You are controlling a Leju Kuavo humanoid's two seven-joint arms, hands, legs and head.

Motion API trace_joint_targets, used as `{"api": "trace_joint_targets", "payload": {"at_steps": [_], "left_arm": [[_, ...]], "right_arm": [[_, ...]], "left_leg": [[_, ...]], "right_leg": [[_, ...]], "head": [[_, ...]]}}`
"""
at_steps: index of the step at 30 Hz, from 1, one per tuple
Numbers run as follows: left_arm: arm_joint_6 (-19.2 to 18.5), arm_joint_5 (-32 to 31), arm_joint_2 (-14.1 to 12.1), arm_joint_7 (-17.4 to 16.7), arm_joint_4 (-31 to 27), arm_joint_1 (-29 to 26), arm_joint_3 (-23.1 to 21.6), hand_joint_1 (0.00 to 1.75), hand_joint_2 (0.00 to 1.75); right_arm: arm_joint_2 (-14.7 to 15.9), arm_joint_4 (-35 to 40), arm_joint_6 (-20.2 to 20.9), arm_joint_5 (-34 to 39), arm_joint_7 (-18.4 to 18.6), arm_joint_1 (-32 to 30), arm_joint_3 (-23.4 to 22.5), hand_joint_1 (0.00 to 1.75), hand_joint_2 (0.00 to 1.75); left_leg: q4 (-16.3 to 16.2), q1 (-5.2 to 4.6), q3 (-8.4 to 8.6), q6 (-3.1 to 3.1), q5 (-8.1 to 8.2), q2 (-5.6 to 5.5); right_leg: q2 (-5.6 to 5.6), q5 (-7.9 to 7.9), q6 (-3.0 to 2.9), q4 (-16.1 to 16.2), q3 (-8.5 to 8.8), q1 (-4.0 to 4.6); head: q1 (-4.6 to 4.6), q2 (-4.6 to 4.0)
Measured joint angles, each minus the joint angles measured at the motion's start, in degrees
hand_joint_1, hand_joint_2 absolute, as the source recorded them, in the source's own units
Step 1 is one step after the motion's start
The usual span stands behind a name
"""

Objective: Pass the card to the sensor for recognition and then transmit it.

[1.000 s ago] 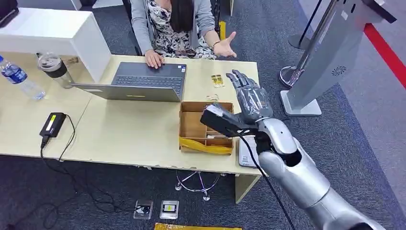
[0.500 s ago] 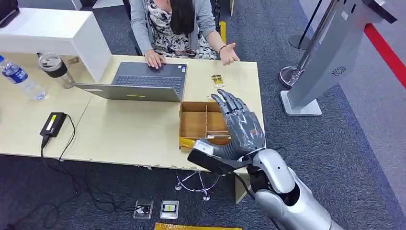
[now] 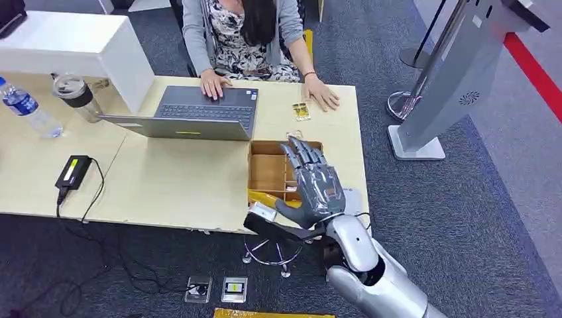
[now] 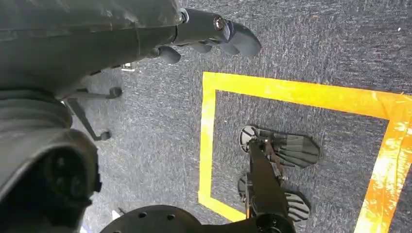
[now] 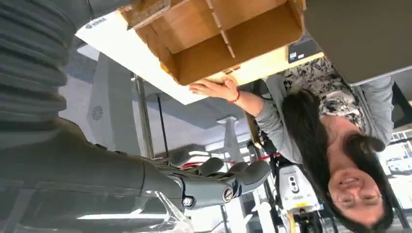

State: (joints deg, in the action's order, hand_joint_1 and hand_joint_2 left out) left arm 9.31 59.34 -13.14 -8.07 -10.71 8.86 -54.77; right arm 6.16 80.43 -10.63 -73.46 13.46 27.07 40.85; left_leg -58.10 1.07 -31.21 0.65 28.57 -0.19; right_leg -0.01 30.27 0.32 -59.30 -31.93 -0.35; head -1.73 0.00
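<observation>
Grey right hand (image 3: pixel 315 184) is spread and empty; the thin gold card (image 3: pixel 301 110) at 12 o'clock looks light, stiff and slick. Pinch its edges.

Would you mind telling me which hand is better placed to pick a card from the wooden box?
The right hand, probably. It hovers open directly above the wooden box on the desk, while the left hand hangs down over the carpet, away from the desk.

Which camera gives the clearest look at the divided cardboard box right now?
The head view: the cardboard box sits whole on the desk, with the right hand over one side. The right wrist view shows its compartments close up and cropped; the left wrist view faces the floor.
</observation>
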Motion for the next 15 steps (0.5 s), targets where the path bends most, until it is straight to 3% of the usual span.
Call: {"api": "trace_joint_targets", "payload": {"at_steps": [15], "left_arm": [[-0.83,0.06,0.22,0.07,0.0,0.09,-0.11,0.0,0.0]], "right_arm": [[-5.22,-21.1,-2.93,2.95,-3.54,8.47,1.84,0.0,1.75]], "left_leg": [[0.0,0.0,0.0,0.01,-0.02,-0.04]], "right_leg": [[-0.03,0.0,0.0,0.01,0.0,0.0]], "head": [[-0.02,0.0]]}}
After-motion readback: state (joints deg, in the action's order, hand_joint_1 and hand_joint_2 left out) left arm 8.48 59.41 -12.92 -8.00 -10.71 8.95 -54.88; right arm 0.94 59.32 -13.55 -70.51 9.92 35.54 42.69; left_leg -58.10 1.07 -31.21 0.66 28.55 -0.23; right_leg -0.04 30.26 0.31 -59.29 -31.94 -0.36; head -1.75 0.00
